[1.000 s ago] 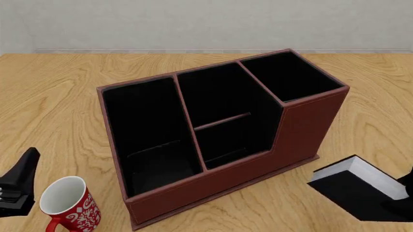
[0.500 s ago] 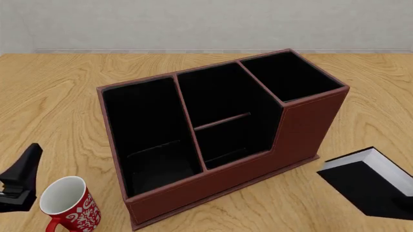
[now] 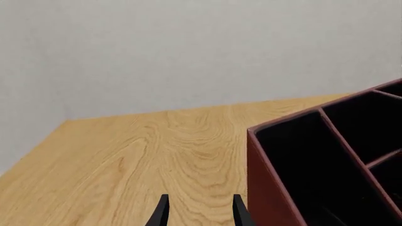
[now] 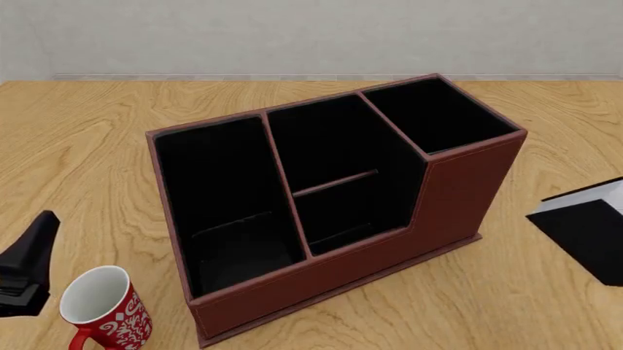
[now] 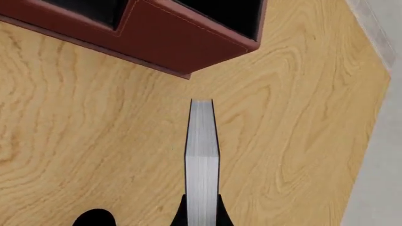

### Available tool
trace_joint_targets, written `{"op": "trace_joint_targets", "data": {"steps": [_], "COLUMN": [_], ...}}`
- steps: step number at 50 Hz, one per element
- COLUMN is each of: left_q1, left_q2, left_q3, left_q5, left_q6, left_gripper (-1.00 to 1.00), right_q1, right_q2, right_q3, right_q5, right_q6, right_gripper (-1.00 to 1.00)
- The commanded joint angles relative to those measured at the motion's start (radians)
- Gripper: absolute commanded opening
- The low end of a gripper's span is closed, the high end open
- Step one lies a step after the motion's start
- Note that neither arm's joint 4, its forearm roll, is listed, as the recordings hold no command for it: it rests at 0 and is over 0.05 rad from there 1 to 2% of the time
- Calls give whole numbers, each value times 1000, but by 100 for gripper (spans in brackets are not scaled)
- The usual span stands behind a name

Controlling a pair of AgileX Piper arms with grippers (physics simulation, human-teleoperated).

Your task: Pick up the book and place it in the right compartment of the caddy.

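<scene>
A: What did the left wrist camera show?

B: The left pincer (image 3: pixel 199 214) stood with its two dark fingertips apart and nothing between them, over bare wooden counter (image 3: pixel 144 160). The caddy (image 3: pixel 267 179) sat just beside it, black interior in view.

A: And the front camera?

B: The caddy (image 4: pixel 457 189) stood in the middle of the counter (image 4: pixel 78 138), its three sections open upward. The right compartment (image 4: pixel 438 113) had only black lining showing. The book (image 4: pixel 589 233) was at the right edge of the picture, tilted, its white page edge uppermost, beside the caddy's tall end and apart from it. The arm carrying it was out of frame. At the lower left, part of the left arm (image 4: pixel 28 266) showed next to a red mug (image 4: pixel 102 310) with a white pattern.

A: The right wrist camera?

B: The right pincer (image 5: pixel 202 212) was clamped on the book (image 5: pixel 202 146), one dark finger on each cover, white pages facing the lens. The book hung above the counter (image 5: pixel 82 141), and the corner of the caddy (image 5: pixel 182 44) lay beyond it.
</scene>
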Motion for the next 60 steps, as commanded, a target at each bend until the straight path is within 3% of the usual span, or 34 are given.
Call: {"op": "trace_joint_targets", "data": {"steps": [1, 19, 27, 30, 34, 46, 60], "left_q1": [-1, 2, 3, 3, 3, 10, 13], "left_q2": [3, -2, -13, -17, -30, -59, -77], "left_q3": [-7, -15, -14, -13, -14, -21, -32], "left_q5": [-2, 8, 19, 23, 37, 73, 97], "left_q6": [-3, -2, -1, 0, -3, -1, 0], "left_gripper": [100, 100, 100, 100, 100, 100, 100], "right_q1": [-123, -124, -80, -42, -51, -29, 63], "right_q2": [13, 77, 122, 142, 161, 231, 326], "right_q3": [-88, -253, -335, -378, -411, -550, -708], "right_q5": [0, 0, 0, 0, 0, 0, 0], "right_q6": [-87, -140, -152, -124, -155, -164, -108], "right_gripper": [-100, -100, -100, -100, -100, -100, -100]}}
